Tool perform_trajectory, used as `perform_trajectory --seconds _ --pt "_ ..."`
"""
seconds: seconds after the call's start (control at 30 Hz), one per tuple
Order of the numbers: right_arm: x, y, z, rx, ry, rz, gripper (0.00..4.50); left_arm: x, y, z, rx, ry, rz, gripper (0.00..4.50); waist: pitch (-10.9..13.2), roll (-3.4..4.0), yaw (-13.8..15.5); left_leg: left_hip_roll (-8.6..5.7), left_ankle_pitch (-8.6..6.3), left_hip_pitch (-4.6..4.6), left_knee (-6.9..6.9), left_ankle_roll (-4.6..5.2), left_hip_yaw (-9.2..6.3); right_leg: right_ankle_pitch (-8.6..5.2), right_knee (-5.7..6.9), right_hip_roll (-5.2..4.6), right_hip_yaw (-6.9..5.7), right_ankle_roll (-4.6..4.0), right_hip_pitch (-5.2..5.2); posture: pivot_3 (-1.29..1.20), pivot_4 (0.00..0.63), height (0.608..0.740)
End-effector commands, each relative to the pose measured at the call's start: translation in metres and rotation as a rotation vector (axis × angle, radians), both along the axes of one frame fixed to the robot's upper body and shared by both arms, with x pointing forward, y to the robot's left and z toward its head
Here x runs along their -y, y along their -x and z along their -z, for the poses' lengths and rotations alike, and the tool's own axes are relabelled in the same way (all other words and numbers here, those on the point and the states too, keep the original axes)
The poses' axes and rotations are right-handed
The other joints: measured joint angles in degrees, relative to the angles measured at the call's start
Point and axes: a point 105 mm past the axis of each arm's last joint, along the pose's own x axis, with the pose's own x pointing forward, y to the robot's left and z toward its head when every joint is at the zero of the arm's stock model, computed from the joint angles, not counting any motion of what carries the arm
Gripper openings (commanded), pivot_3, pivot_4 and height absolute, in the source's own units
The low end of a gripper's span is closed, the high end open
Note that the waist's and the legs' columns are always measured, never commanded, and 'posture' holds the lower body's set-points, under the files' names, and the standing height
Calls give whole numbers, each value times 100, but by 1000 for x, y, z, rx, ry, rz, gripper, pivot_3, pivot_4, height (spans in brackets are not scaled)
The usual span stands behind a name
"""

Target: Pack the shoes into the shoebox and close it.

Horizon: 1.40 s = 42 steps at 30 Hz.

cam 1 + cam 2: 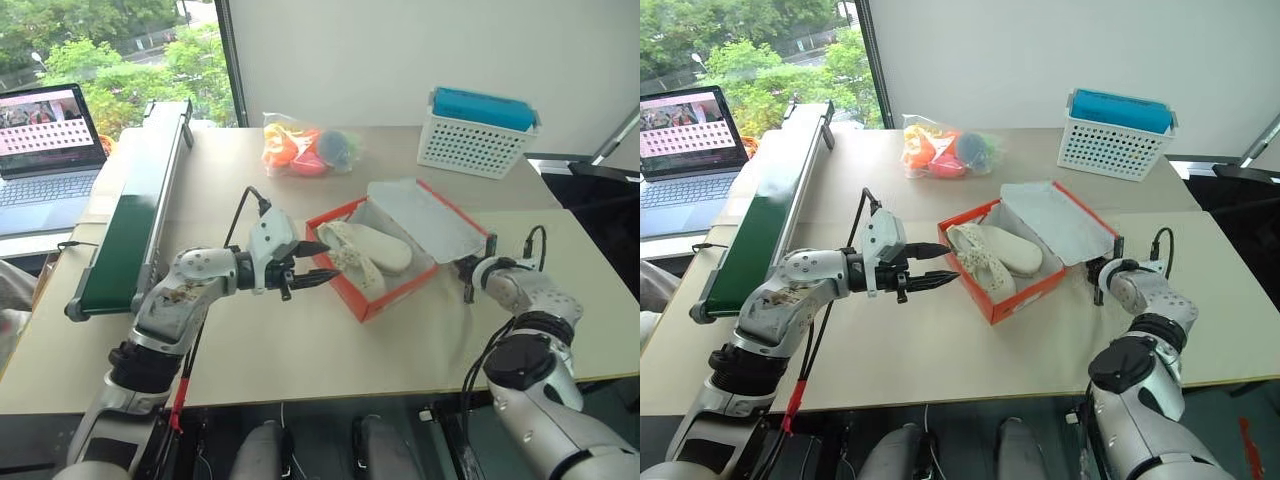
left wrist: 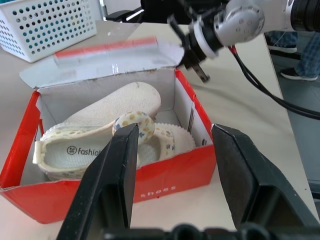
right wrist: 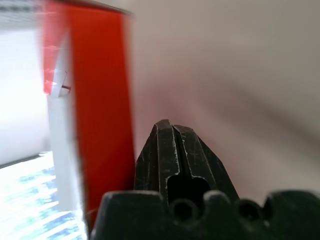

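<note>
Black two-fingered left gripper [image 1: 322, 262] stands parted and empty just beside the red-orange cardboard shoebox [image 1: 385, 296], level with its near wall. Both cream-white knitted shoes [image 1: 362, 255] lie inside, lid [image 1: 425, 218] raised. Right gripper [image 2: 199, 70], clenched on nothing, sits just beside the box's far end.

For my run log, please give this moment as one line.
shoes: in shoebox | lid: not shut | left gripper: open, empty | right gripper: shut, beside box
</note>
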Motion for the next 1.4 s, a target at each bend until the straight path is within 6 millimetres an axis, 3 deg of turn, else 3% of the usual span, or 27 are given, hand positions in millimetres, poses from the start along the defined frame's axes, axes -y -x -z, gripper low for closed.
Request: perform_trajectory --seconds 0.03,0.13,0.23,0.33,0.43,0.6,0.7,0.8,0.97,1.13,1.27,1.4 --pt "-3 10 -97 422 116 16 76 -2 0 -14 50 12 9 2440 8 13 6 0 0 0 0 0 0 0 1 0 0 0 -1 0 150 699" --pt "-39 28 -139 628 278 -124 76 -2 1 -15 50 9 8 2440 15 25 -1 0 0 -1 0 0 0 0 3 0 0 0 -4 0 150 699" --pt "-83 49 -161 757 511 -340 76 -3 1 -16 51 9 -2 2440 15 26 -6 2 -1 2 -1 1 0 0 4 0 -1 -1 -3 0 150 699" --pt "-137 66 -148 756 834 -662 76 -7 0 -18 51 8 -27 2440 17 30 2 -1 -1 2 -1 2 0 0 2 -3 0 -1 -3 0 150 699" --pt "-159 65 -118 661 1008 -864 76 -10 0 -19 49 11 -45 2440 17 29 -17 0 -1 7 0 2 1 0 3 -2 3 -2 -2 0 150 699" --pt "-172 46 -66 436 1179 -1045 76 -13 1 -19 51 9 -69 2440 17 28 49 0 -2 3 1 2 0 0 -4 -1 -2 -1 -2 0 150 699" --pt "-166 26 -48 323 1277 -1041 76 -16 1 -20 55 9 -88 2440 19 26 116 -2 -2 -2 2 4 1 0 -6 -3 -4 -2 -4 0 150 699" --pt "-166 13 -50 311 1333 -1024 76 -18 2 -20 54 10 -100 2440 19 26 134 -3 -2 -5 4 3 2 0 -3 -3 -4 -2 -9 0 150 699" --pt "-188 -2 -64 373 1402 -1029 76 -21 3 -17 48 7 -122 2440 19 26 125 0 -2 -4 6 3 0 0 -2 -3 -8 -2 -7 0 150 699" --pt "-206 -12 -51 345 1548 -1081 76 -22 4 -17 44 11 -133 2440 19 26 119 -1 -1 -6 5 1 1 1 1 -3 -8 -3 -11 0 150 699" --pt "-223 -12 -19 271 1624 -1178 76 -22 5 -16 41 13 -145 2440 17 24 87 0 0 1 6 -1 1 2 5 -3 -7 -4 -7 0 150 699" --pt "-218 -7 34 84 1733 -1271 76 -23 6 -16 37 16 -156 2440 -5 10 16 2 2 21 5 -5 0 1 14 -2 -7 -5 9 0 150 699"
